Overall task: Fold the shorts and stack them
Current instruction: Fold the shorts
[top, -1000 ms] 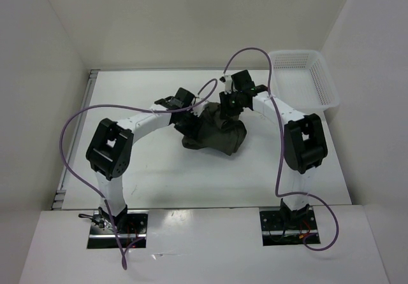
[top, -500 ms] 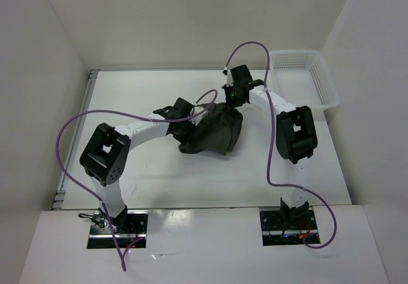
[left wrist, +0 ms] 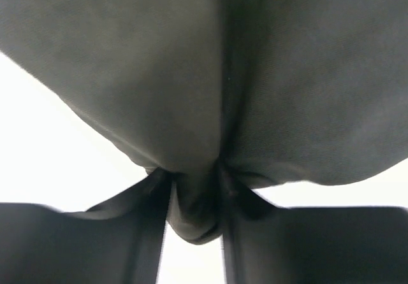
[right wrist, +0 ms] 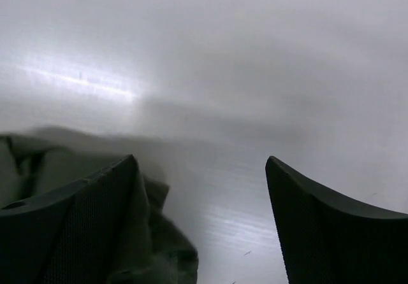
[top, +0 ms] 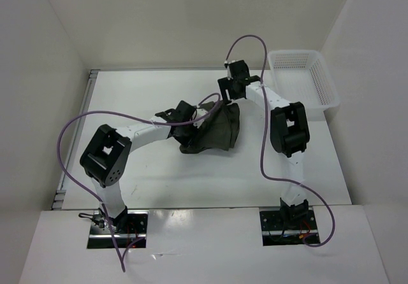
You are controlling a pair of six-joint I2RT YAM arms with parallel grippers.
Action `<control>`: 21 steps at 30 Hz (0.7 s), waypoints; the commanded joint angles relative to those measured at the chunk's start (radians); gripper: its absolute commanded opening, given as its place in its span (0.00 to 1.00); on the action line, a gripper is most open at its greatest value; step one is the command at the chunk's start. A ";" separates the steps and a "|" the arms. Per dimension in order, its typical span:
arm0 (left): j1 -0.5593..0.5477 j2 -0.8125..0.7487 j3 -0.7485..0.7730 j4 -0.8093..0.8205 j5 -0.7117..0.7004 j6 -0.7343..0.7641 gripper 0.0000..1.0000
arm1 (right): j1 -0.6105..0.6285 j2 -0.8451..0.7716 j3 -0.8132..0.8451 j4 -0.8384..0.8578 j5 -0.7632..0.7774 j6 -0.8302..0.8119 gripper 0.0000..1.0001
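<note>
The dark olive shorts (top: 217, 131) lie crumpled in the middle of the table. My left gripper (top: 191, 120) is at their left edge. In the left wrist view it (left wrist: 196, 214) is shut on a bunched fold of the shorts (left wrist: 191, 74), which fills the gap between the fingers. My right gripper (top: 229, 97) hovers at the far edge of the shorts. In the right wrist view it (right wrist: 201, 163) stands open with bare table between the fingers. A corner of the shorts (right wrist: 159, 246) lies against its left finger (right wrist: 83, 214).
A white mesh basket (top: 328, 88) stands at the back right of the table, beside the right arm. White walls close the table in at the back and on both sides. Purple cables loop over both arms.
My right gripper has opened, let go of the shorts and drawn back toward the far side. The shorts have sunk and spread flatter. My left gripper still holds its fold.
</note>
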 commanded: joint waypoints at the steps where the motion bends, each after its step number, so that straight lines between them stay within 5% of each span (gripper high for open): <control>1: -0.005 0.001 0.001 -0.151 0.012 0.001 0.45 | -0.015 -0.004 0.170 0.122 0.111 -0.062 0.88; 8: -0.005 -0.018 0.197 -0.268 0.043 0.001 0.77 | -0.015 -0.174 0.170 0.038 -0.006 -0.093 0.90; 13: 0.092 -0.018 0.312 -0.314 0.162 0.001 0.87 | -0.015 -0.382 -0.127 -0.132 -0.377 -0.170 0.90; 21: 0.285 0.193 0.548 -0.271 0.250 0.001 0.94 | -0.034 -0.492 -0.507 -0.184 -0.596 -0.148 0.90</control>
